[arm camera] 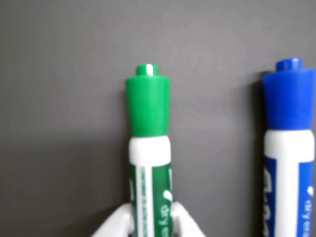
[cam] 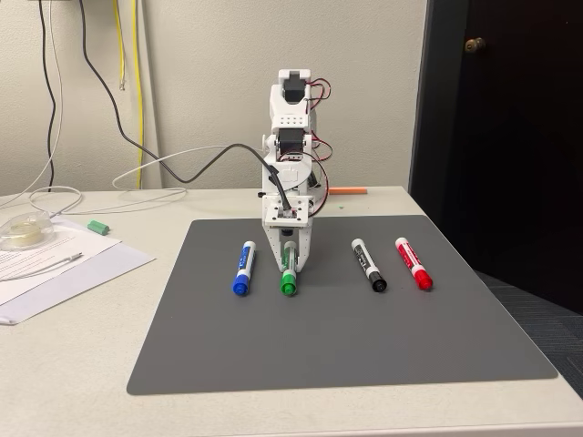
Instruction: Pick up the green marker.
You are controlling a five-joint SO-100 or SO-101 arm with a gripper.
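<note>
A grey mat (cam: 346, 337) covers the pale table (cam: 73, 364) before a white wall. The gripper (cam: 289, 264) reaches down onto the mat, its white fingers (arm camera: 116, 222) closed narrowly on the barrel of the green marker (arm camera: 148, 148), which lies flat. Just left of that marker in the fixed view lies the blue marker (cam: 243, 268); to its right, the black marker (cam: 369, 265), then the red marker (cam: 414, 263).
</note>
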